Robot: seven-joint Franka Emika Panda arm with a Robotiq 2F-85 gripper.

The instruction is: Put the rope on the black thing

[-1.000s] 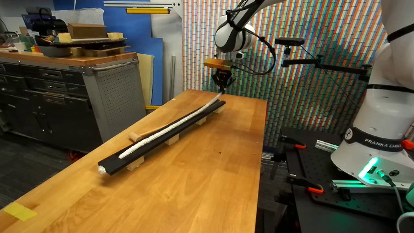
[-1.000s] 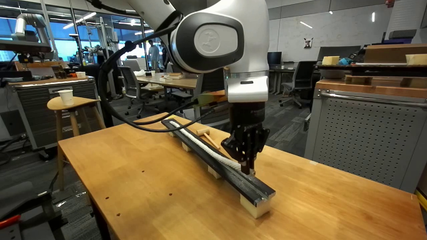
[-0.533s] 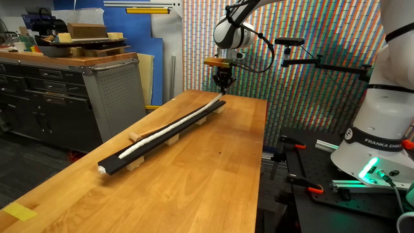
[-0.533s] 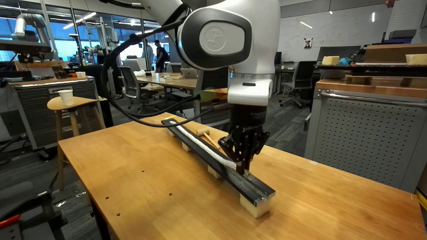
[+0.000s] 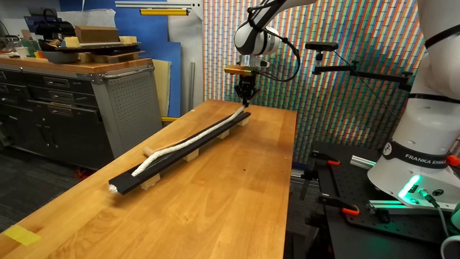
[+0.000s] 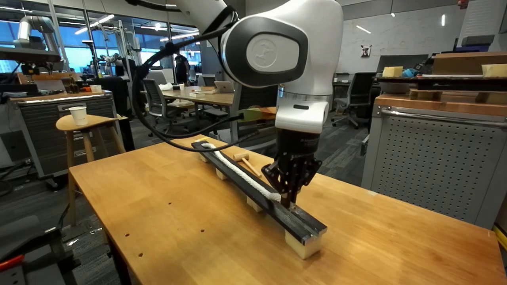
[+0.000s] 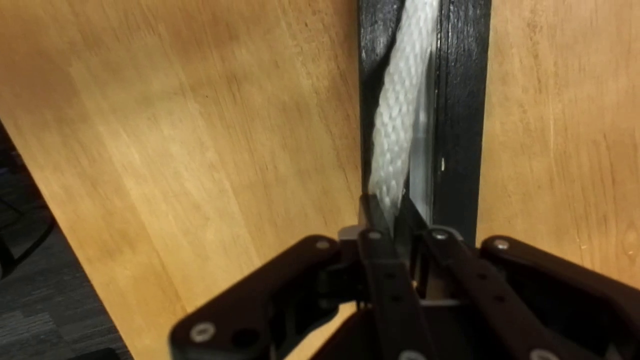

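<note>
The off-white rope (image 5: 201,135) lies along the groove of the long black bar (image 5: 124,181). Both also show in an exterior view, the rope (image 6: 241,174) and the bar (image 6: 277,212). My gripper (image 5: 245,104) is shut on the rope near one end of the bar and holds it slightly raised; the gripper also shows in an exterior view (image 6: 288,202). In the wrist view the rope (image 7: 397,115) runs between the fingertips (image 7: 388,212), left of the groove in the bar (image 7: 459,125). At the far end from the gripper, the rope bows sideways out of the groove.
A wooden mallet (image 6: 240,157) lies on the table (image 6: 150,213) beside the bar. Pale blocks (image 6: 303,245) hold the bar above the table. A white frayed tuft (image 5: 113,188) shows at the bar's end. Yellow tape (image 5: 22,234) marks a table corner.
My gripper has shifted slightly along the bar and toward the mallet side, still holding the rope. The rope's far part, straight before, now bows out toward the mallet.
</note>
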